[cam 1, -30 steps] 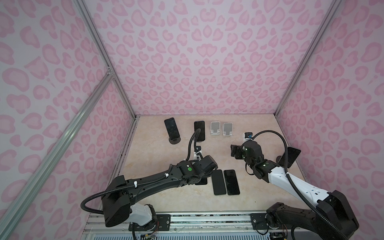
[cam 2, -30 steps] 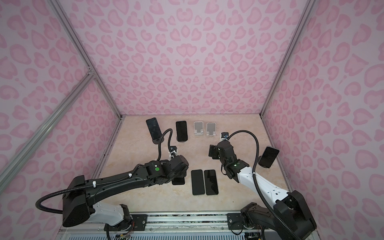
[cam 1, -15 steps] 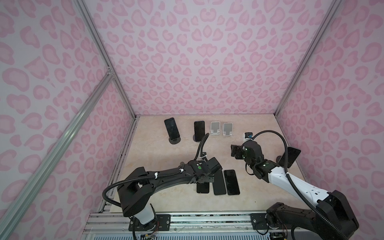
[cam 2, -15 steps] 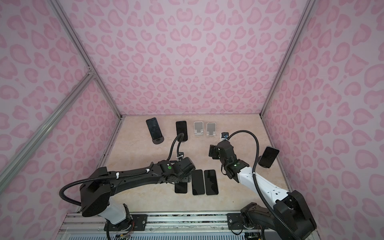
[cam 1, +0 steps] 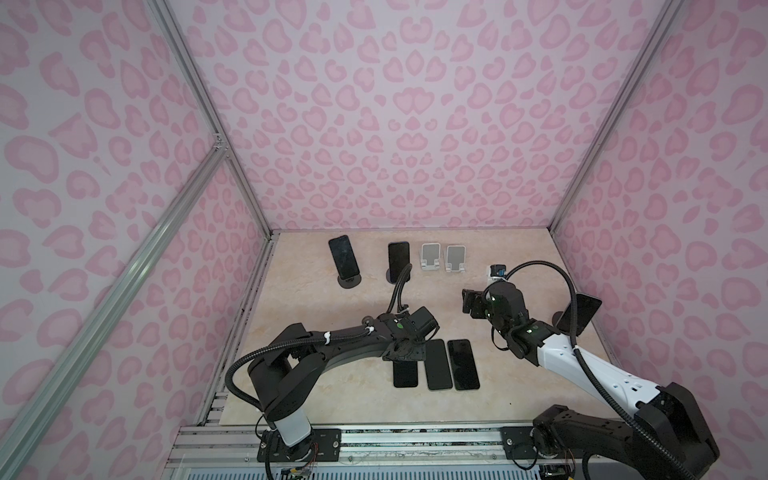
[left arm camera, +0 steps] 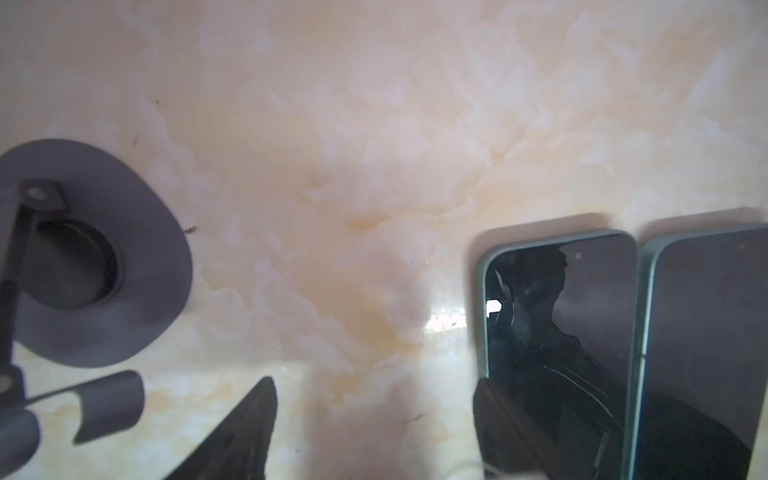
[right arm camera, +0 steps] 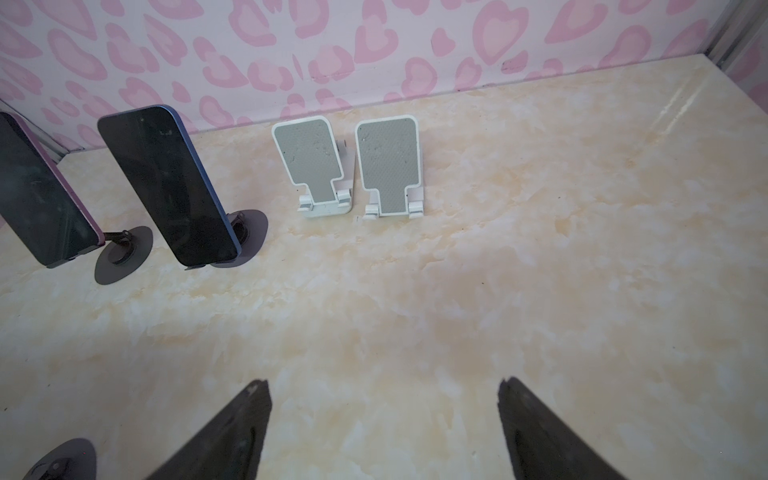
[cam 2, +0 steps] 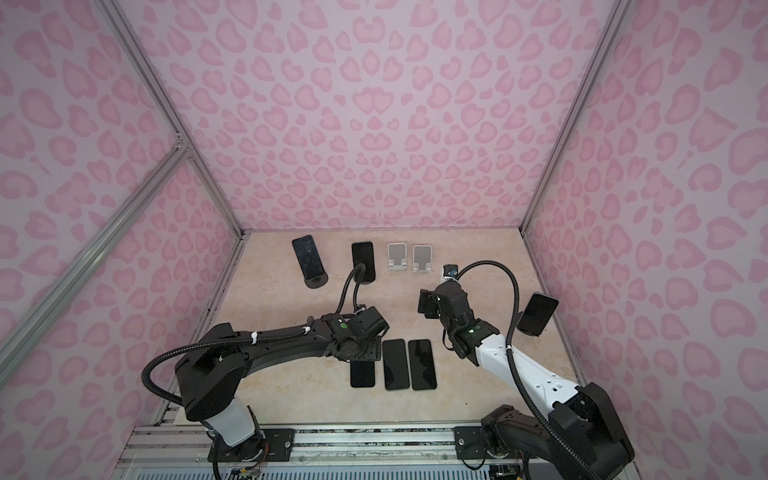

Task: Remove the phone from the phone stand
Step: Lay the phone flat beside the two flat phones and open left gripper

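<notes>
Both top views: left gripper (cam 1: 405, 354) clamped on the far end of a black rectangular phone (cam 1: 405, 375), held just above the beige marbled tabletop (cam 1: 332, 299), just beside a pair of dark flat phones (cam 1: 438, 365). Left wrist view: empty grey round-based stand (left arm camera: 137, 232) near that gripper. Right gripper (right arm camera: 382, 378): fingers spread wide, grasping nothing.

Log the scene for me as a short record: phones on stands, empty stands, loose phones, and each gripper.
on stands: back-left phone, back-middle phone, right phone
empty stands: two white stands, one dark stand
lying flat at front: two loose phones, side by side
left gripper: shut on held phone, left of those two
right gripper: open, empty
</notes>
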You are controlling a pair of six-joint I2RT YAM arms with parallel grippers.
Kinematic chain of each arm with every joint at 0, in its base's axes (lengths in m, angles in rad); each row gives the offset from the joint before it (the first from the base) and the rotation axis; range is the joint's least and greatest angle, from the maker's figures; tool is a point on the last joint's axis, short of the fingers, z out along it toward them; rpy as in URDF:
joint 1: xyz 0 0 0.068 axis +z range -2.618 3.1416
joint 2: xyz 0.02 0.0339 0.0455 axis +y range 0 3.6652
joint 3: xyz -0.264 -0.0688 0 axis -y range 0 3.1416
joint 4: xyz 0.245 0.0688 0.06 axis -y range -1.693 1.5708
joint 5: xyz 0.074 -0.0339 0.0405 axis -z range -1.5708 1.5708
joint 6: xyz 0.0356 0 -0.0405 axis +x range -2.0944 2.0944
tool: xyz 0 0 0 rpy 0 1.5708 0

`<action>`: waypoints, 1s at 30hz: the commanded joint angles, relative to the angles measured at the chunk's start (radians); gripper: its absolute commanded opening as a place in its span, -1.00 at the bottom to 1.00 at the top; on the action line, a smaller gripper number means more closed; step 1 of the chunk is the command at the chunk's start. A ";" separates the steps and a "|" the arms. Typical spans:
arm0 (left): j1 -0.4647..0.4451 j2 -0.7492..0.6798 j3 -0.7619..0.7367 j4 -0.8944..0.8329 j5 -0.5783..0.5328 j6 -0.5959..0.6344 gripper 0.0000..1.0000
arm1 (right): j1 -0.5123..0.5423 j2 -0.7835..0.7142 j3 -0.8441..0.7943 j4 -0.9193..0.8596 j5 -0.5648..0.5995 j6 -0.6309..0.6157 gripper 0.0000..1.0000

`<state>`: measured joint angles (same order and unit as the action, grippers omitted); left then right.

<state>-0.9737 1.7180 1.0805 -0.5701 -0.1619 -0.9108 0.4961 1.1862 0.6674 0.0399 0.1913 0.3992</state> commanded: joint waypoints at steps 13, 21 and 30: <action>0.023 0.061 -0.005 0.020 0.104 -0.028 0.29 | 0.000 0.010 -0.007 0.017 0.019 -0.007 0.76; 0.027 0.109 0.018 0.009 0.161 -0.028 0.36 | 0.000 0.016 -0.002 0.015 0.011 -0.006 0.75; 0.029 0.138 0.021 0.018 0.168 -0.036 0.50 | -0.002 0.013 -0.008 0.020 0.010 -0.003 0.75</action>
<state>-0.9470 1.8286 1.1145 -0.5888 -0.0528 -0.9310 0.4946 1.1984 0.6674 0.0399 0.1944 0.3988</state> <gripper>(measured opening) 0.752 0.876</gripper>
